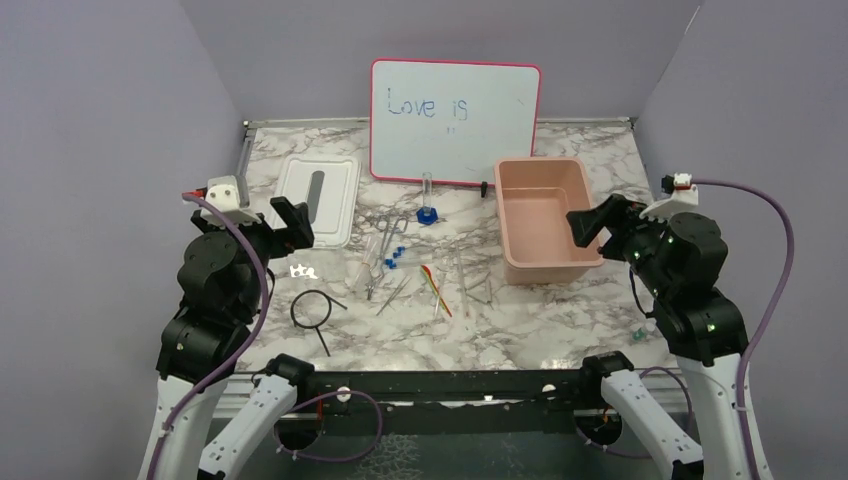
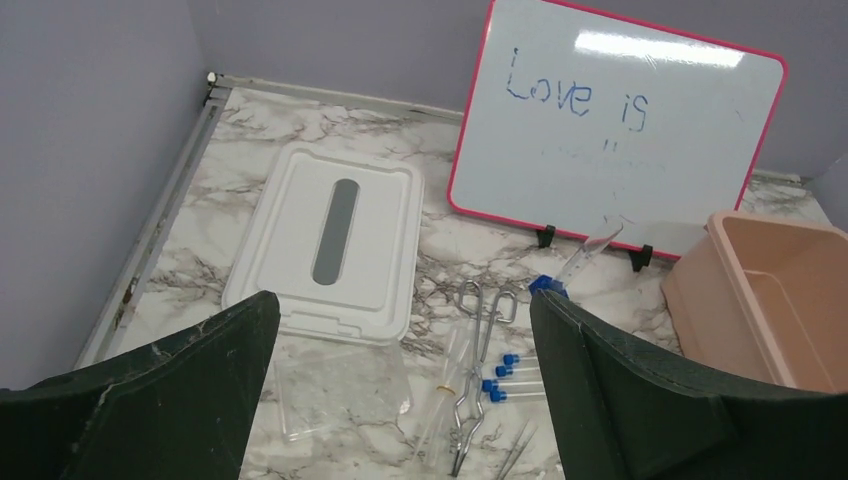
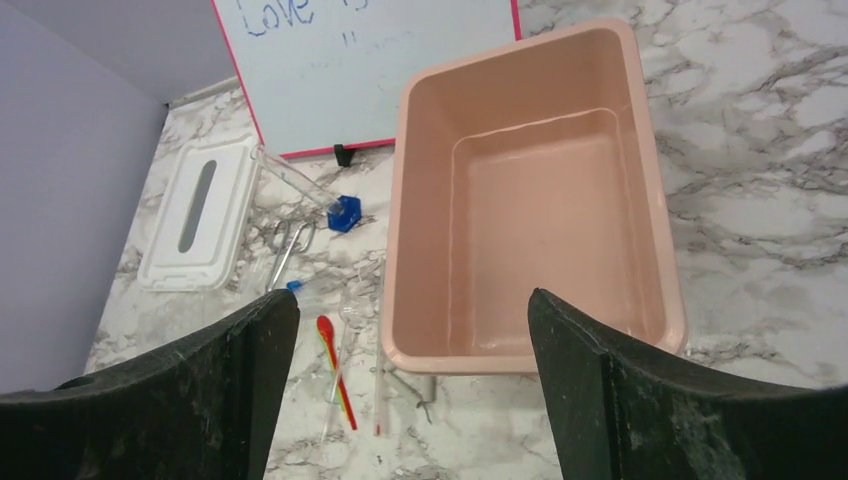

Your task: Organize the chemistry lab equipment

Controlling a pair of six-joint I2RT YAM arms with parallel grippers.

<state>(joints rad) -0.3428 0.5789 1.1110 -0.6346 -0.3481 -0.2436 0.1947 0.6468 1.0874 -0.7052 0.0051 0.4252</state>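
Both grippers, left (image 1: pixel 285 222) and right (image 1: pixel 597 220), gape empty above the veined marble bench (image 1: pixel 560 320). Black wire ring (image 1: pixel 294 308), thin metal tweezers (image 1: pixel 393 296) and clear blue-capped tubes (image 2: pixel 510 360) lie beside the smooth pink tub (image 1: pixel 545 268).

Read "Love is" in blue marker on the pink-framed whiteboard (image 1: pixel 455 120), propped upright at the back. Made out only faint, illegible dots just below the second word.

Bright, even overhead light; faint shadows on the worktop (image 1: pixel 560 330). Glare streaks the whiteboard (image 2: pixel 610 130), upper right of the left wrist view, where the left claw (image 2: pixel 402 300) looks dark and soft.
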